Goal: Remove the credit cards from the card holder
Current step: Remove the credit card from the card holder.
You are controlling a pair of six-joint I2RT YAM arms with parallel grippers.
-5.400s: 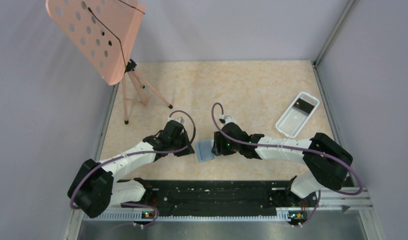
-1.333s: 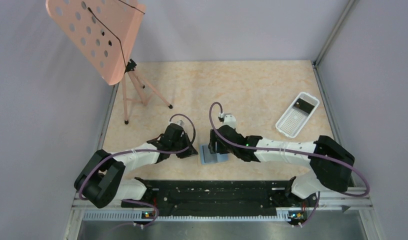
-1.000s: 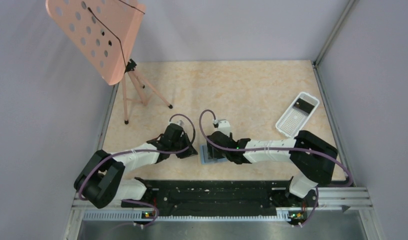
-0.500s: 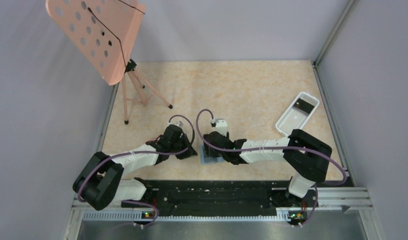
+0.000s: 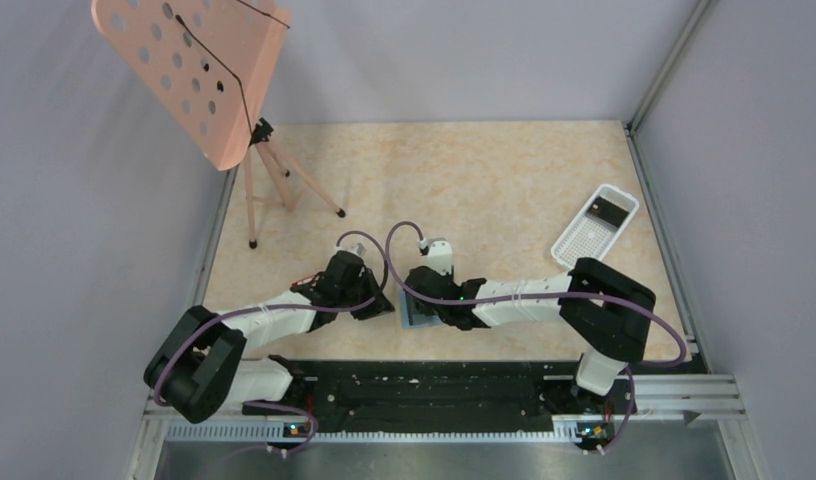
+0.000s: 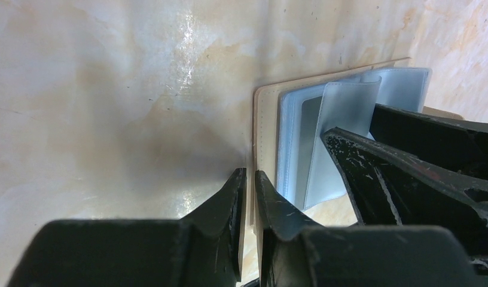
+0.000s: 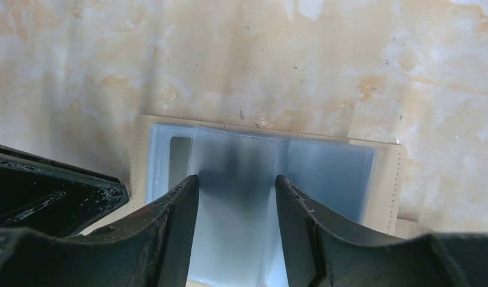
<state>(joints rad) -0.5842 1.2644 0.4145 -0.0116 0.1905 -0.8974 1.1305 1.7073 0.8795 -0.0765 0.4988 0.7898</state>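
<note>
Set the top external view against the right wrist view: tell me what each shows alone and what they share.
Only top external: the pink stand and the white tray with a dark card in it. Only right wrist: the card holder close up, its clear blue sleeves and cream rim, with the right gripper open astride one sleeve. Both: the card holder lying open on the table, with the left gripper at its edge.
</note>
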